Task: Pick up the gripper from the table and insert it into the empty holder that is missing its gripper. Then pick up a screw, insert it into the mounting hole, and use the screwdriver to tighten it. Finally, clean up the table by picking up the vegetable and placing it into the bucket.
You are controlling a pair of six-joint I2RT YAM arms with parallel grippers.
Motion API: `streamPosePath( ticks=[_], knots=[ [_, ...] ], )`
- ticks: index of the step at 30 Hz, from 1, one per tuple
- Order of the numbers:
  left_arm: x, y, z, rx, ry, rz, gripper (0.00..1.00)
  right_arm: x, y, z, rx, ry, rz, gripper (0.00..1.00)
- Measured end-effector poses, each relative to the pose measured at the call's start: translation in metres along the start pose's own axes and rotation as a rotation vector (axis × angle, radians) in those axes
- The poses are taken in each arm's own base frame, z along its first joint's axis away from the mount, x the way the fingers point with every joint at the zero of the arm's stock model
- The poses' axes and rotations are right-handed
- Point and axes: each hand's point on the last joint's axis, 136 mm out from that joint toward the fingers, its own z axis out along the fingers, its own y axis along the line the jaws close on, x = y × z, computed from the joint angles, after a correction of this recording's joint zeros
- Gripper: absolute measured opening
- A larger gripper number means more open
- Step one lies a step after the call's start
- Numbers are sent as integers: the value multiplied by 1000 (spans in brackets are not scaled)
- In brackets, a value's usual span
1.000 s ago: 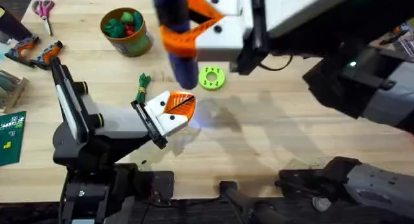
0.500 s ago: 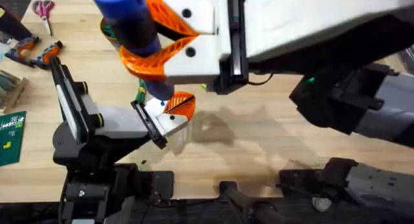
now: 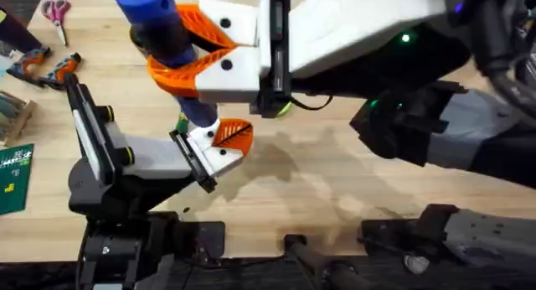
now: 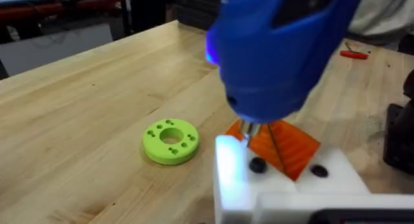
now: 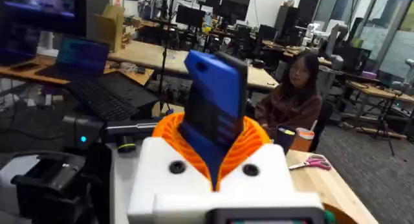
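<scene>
My right gripper (image 3: 180,51) is shut on the blue screwdriver (image 3: 155,18), which stands upright between its orange fingers (image 5: 169,130). It hangs over the back left of the table. The screwdriver's metal bit (image 4: 246,130) points down onto my left gripper (image 3: 234,139), which lies low at the table's middle. The orange gripper (image 4: 284,146) sits in the white holder (image 4: 259,185) there, beside a black screw (image 4: 257,164). My left gripper looks shut with nothing in it. A sliver of the green vegetable (image 3: 182,122) peeks out under the right gripper. The bucket is hidden behind it.
A green round disc (image 4: 170,141) with holes lies on the wood just beyond my left gripper. Scissors (image 3: 56,12), orange-and-black hand tools (image 3: 50,68) and a green circuit board (image 3: 15,177) line the table's left edge. The right arm spans the table's right half.
My right gripper has swung left with the screwdriver, from above the green disc to above my left gripper, covering the bucket. The left arm has stayed put.
</scene>
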Motion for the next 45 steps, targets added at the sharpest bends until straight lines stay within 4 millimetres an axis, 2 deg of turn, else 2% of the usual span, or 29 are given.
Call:
streamPosePath(
  ticks=[12,45],
  knots=[
    [0,0,0,0,0,0,14,-1,-3,0,19,-3,78,26],
    [0,0,0,0,0,0,14,6,-3,0,20,22,114,26]
  ],
)
